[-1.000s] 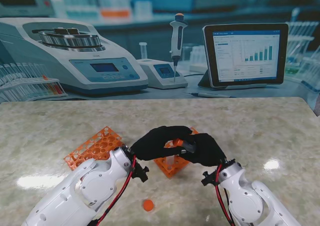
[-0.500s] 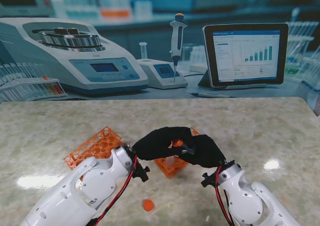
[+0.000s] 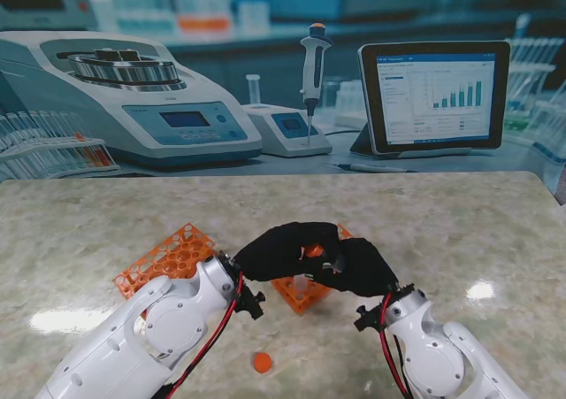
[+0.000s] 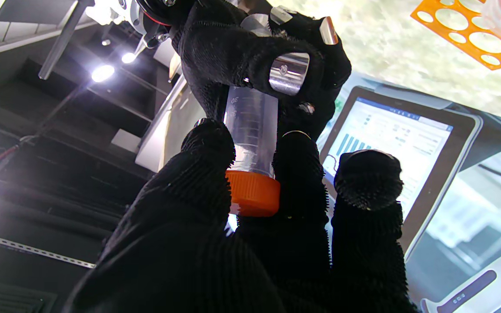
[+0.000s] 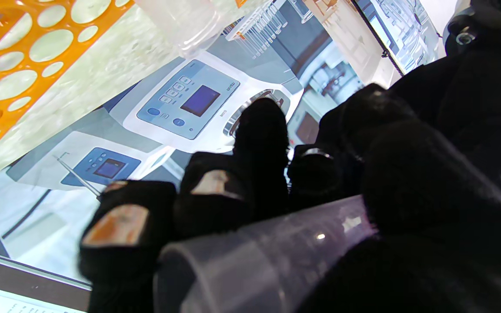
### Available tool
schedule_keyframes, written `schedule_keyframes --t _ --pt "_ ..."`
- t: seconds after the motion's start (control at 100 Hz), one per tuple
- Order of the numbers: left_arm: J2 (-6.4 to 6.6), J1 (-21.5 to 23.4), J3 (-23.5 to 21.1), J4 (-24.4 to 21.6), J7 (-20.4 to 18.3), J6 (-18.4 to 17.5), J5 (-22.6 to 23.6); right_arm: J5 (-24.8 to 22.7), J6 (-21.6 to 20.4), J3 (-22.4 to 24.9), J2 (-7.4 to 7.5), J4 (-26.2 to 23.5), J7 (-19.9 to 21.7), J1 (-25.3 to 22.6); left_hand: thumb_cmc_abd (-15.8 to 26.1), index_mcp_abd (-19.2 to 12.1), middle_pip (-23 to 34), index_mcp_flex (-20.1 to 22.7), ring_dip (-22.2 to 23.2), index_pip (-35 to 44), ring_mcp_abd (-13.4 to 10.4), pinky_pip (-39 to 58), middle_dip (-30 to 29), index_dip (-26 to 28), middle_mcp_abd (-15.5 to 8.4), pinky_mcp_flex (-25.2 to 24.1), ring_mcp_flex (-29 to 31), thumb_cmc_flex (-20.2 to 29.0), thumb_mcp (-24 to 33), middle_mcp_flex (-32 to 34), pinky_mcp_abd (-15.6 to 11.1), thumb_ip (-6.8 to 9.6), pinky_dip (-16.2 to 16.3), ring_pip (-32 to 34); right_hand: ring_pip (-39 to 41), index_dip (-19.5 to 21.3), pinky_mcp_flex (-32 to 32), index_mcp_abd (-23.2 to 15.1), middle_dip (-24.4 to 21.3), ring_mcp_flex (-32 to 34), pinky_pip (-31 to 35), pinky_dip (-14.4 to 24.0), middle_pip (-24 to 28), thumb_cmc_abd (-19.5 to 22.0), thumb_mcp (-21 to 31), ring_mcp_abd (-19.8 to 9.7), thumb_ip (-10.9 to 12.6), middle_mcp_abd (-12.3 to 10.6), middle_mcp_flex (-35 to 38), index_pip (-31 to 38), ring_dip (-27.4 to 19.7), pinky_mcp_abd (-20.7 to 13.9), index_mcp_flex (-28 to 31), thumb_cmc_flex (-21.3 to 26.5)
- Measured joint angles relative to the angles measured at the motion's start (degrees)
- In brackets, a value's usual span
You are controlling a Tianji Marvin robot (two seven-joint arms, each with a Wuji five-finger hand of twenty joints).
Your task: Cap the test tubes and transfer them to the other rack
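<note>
Holding position over the table centre, both gloved hands meet on one test tube point(image 4: 250, 130).

Item 1, test tube: clear, graduated plastic, carried clear of the marble table point(image 3: 460, 222), its barrel spanning the gap between the two hands. In the stand view its orange cap point(image 3: 313, 251) and a bit of its clear barrel show between the black gloves.

Item 2, left hand point(image 3: 285, 249): fingers curled round the orange cap point(image 4: 252, 193); in the left wrist view the thumb and one finger pinch the cap from opposite sides, with another finger beside them, just off the cap.

Item 3, right hand point(image 3: 358, 266): fingers wrapped round the tube's barrel at the end away from the cap; metal fingertip plates press against the clear wall. The right wrist view shows the barrel point(image 5: 268, 256) lying across the palm under the folded fingers.

Item 4, orange rack point(image 3: 166, 259): at 9 o'clock from the joined hands, flat on the table, well apart from them.

Item 5, second orange rack point(image 3: 301, 291): at 6 o'clock, directly under the hands and partly hidden by them.

Item 6, loose orange cap point(image 3: 262, 362): at 7 o'clock, nearer to me, between the two forearms.
</note>
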Motion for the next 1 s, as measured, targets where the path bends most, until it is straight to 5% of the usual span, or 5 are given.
schedule_keyframes --t 0.19,0.37,0.57,0.65,1.0 --pt "-0.2 0.0 -0.42 0.01 0.74 -0.47 0.07 0.13 -0.1 -0.27 -0.1 0.15 -0.04 0.24 0.0 0.0 3.46 0.56 -0.77 0.0 -0.02 -2.21 0.0 0.41 -0.15 1.37 0.94 -0.01 0.01 2.05 -0.06 -1.03 0.0 -0.12 -10.75 -5.27 -2.35 0.19 -2.47 0.09 -9.0 -4.21 -5.03 1.68 -4.22 2.06 -0.57 3.62 -3.66 -5.8 -4.81 3.95 -3.16 -0.52" --pt "-0.33 0.13 -1.35 -0.55 0.79 -0.63 0.7 -0.07 -0.03 -0.39 -0.19 0.16 -0.13 0.44 0.0 0.0 9.7 0.71 -1.31 0.0 -0.02 -3.63 0.05 0.67 -1.41 1.91 1.51 -0.01 0.01 3.74 -0.07 -1.59 0.0 -0.35 -28.29 -25.46 -8.61 0.26 -7.0 0.13 -19.65 -5.74 -12.85 2.2 -6.43 5.56 -0.58 6.95 -6.77 -11.8 -8.65 7.91 -7.01 1.03" --pt "0.07 0.55 -2.69 -1.73 -0.42 -0.66 1.48 -0.28 0.21 -0.44 -0.22 0.16 -0.48 0.74 -0.12 0.0 12.65 1.21 -1.45 0.0 -0.02 -4.23 0.1 1.28 -0.81 2.11 2.17 -0.02 0.01 4.34 -0.07 -1.65 0.0 -0.35 -40.4 -36.44 -15.5 2.04 -11.17 -1.43 -25.21 -5.74 -19.7 3.53 -6.43 7.88 -0.58 7.66 -9.23 -17.17 -9.24 9.97 -7.66 1.37" --pt "0.35 0.68 -3.12 -1.96 -0.88 -0.69 1.72 -0.5 0.34 -0.45 -0.22 0.15 -0.66 0.84 -0.15 0.0 13.34 1.23 -1.45 0.0 0.08 -4.26 0.1 2.23 -0.55 2.14 2.73 -0.03 0.01 4.37 -0.07 -1.67 0.0 -0.35 -44.86 -39.58 -19.39 3.34 -13.46 -4.45 -27.32 -5.77 -21.91 3.53 -6.43 8.88 -0.58 7.98 -11.33 -21.73 -9.98 11.01 -8.66 1.4" --pt "1.21 1.53 -5.56 -4.13 -4.01 -0.65 2.1 -1.47 1.27 -0.47 -0.19 0.11 -0.54 0.91 -0.34 0.0 13.57 1.24 -1.46 -1.0 0.11 -4.28 -0.09 7.33 -0.54 2.25 2.74 -0.04 0.01 4.37 -0.07 -1.67 0.0 -0.35 -57.52 -40.69 -34.91 8.38 -21.63 -17.58 -32.24 -7.82 -30.6 6.92 -7.42 12.45 0.37 8.52 -18.65 -38.68 -16.46 14.56 -10.08 -3.06"
